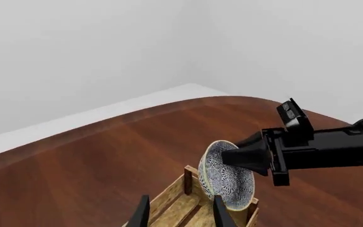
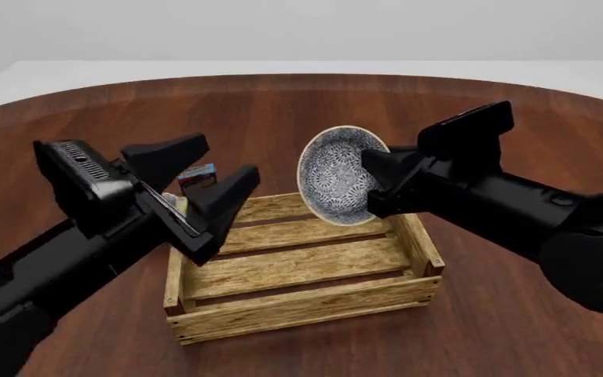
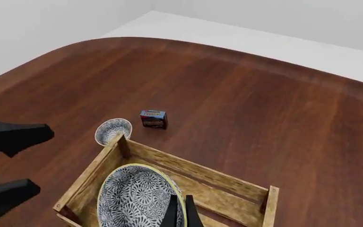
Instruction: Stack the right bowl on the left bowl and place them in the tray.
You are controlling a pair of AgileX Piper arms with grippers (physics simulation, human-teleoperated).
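My right gripper (image 2: 373, 182) is shut on the rim of a blue-patterned bowl (image 2: 335, 174). It holds the bowl tipped on its side above the far edge of the wooden slat tray (image 2: 301, 305). The right wrist view shows this bowl (image 3: 136, 197) over the tray (image 3: 197, 171). A second patterned bowl (image 3: 113, 130) stands on the table just outside the tray's corner. My left gripper (image 2: 228, 159) hangs open over the tray's left end, holds nothing, and hides most of that second bowl in the front view. In the left wrist view the held bowl (image 1: 228, 178) is beyond my left gripper (image 1: 181, 213).
A small dark red-and-blue box (image 3: 153, 118) lies on the brown table (image 2: 280, 110) beyond the tray, close to the second bowl. The tray holds nothing. The table's curved far edge meets a white floor.
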